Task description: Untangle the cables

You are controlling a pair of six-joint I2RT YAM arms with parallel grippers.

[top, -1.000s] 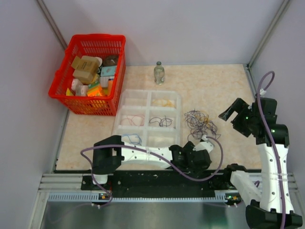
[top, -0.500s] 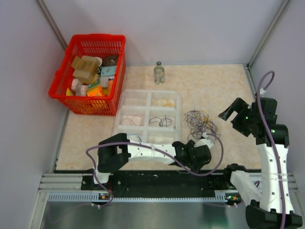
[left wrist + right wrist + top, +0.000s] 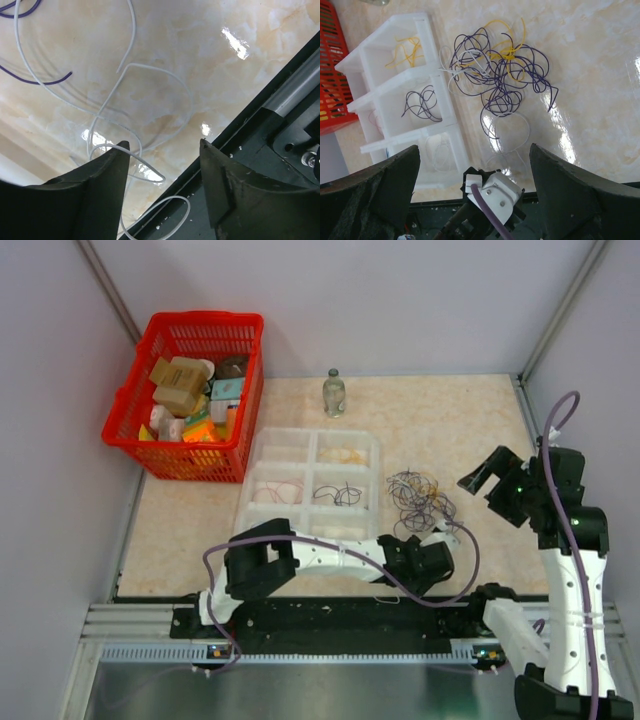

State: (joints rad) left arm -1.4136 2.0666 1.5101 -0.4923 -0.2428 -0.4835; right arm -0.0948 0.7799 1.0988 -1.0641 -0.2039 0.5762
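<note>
From above: cables (image 3: 420, 495) in a loose bunch on the worktop (image 3: 480, 415), just right of the compartment tray (image 3: 377, 470). Low at the near edge of the bunch, the left gripper (image 3: 443, 536); raised and off to the right, apart from it, the right gripper (image 3: 484, 476).

Through the left wrist: fingers (image 3: 95, 195) partly apart, clamped on nothing, a white strand (image 3: 150, 65) looping across the gap just beyond the tips. Farther off, a purple strand (image 3: 35, 83).

Through the right wrist: fingers (image 3: 380, 190) spread wide and empty above the bunch. Mostly purple, some yellow and white, densest at the middle, the white strand (image 3: 527, 129) trailing toward the near edge.

Likely very light, limp yet springy, thin enough to slip between pads. Best taken at a free outlying loop or end, not the dense middle. Pull gently, or risk dragging the whole bunch along.
</note>
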